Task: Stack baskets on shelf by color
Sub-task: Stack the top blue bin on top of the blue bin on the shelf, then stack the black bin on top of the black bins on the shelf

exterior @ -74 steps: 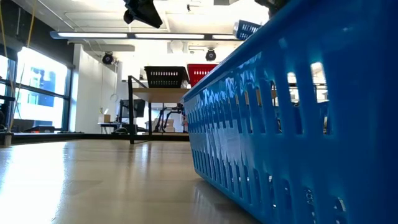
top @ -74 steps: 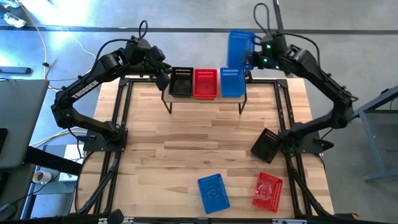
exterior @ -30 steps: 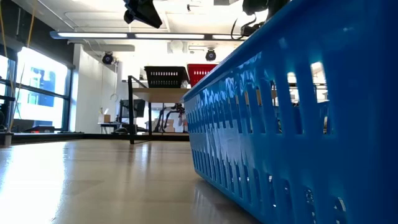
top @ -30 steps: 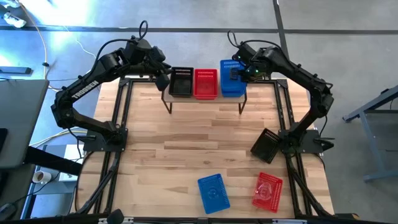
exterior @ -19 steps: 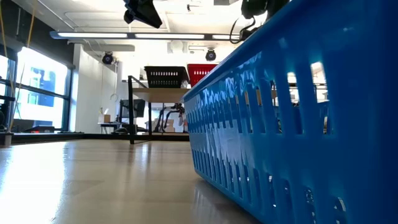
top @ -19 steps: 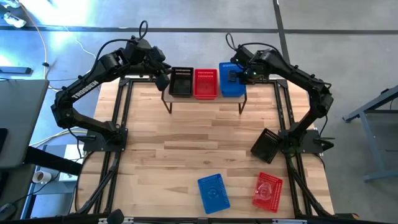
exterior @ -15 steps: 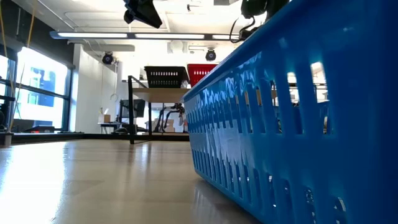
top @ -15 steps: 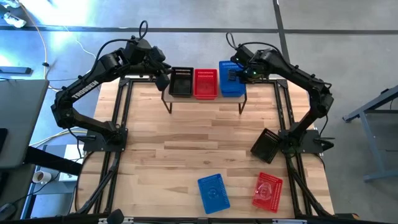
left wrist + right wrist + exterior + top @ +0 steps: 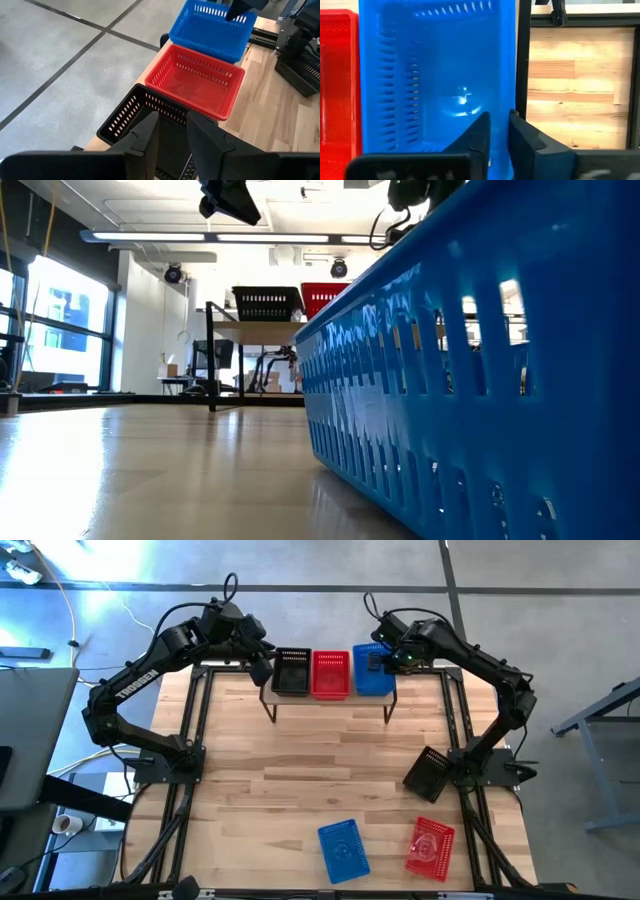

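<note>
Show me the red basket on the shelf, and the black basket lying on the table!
red basket on the shelf [image 9: 331,673], high view, on its floor.
black basket on the table [image 9: 428,774], high view, on its side wall.

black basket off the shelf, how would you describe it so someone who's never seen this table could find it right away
Start at the wooden table and go to its right edge, by the base of the right arm. The black basket lies there tipped on its side, apart from the blue basket and red basket lying near the front edge; it is the only black one not on the shelf.
</note>
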You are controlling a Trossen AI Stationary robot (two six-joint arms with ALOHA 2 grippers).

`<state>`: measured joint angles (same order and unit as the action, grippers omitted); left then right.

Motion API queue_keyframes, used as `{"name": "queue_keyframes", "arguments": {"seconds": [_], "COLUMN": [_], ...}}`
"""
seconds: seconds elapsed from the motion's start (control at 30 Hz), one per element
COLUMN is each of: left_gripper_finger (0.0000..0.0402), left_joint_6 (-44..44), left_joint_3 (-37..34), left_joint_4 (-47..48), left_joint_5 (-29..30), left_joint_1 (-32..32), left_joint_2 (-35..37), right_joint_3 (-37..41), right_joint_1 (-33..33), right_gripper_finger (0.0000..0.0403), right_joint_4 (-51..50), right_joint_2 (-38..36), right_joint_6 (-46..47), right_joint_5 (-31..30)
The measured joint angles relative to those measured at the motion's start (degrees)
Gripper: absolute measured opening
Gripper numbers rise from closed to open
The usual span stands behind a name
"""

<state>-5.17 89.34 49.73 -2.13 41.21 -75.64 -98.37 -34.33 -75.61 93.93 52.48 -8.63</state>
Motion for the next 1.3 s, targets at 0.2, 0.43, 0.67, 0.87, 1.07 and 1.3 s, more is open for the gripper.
{"name": "queue_keyframes", "arguments": {"seconds": [0.2, 0.43, 0.67, 0.87, 1.07, 1.3], "left_gripper_finger": [0.0090, 0.0090, 0.0090, 0.0090, 0.0090, 0.0090], "left_joint_6": [-0.02, 0.00, 0.00, 0.43, 4.64, 13.61], "left_joint_3": [0.00, 0.00, 0.00, -0.53, -4.82, -9.19], "left_joint_4": [-0.02, -0.02, 0.29, 4.14, 6.69, 6.65], "left_joint_5": [0.00, 0.00, 0.00, -0.04, -3.43, -2.68], "left_joint_1": [0.00, 0.00, 0.00, 0.00, -0.35, -5.07], "left_joint_2": [0.00, 0.00, -0.01, 0.00, 0.88, 3.81], "right_joint_3": [-0.31, -2.20, -2.12, -2.08, -2.05, -2.03], "right_joint_1": [0.00, 0.22, 4.42, 11.47, 17.29, 22.23], "right_gripper_finger": [0.0095, 0.0110, 0.0110, 0.0110, 0.0110, 0.0110], "right_joint_4": [-0.30, -1.56, -3.68, -5.48, -9.42, -14.51], "right_joint_2": [-0.63, -3.74, -5.25, -5.22, -5.22, -5.22], "right_joint_6": [-0.53, -1.45, -6.91, -12.31, -15.15, -15.47], "right_joint_5": [-0.30, -0.46, 1.45, -0.69, -4.88, -8.37]}}
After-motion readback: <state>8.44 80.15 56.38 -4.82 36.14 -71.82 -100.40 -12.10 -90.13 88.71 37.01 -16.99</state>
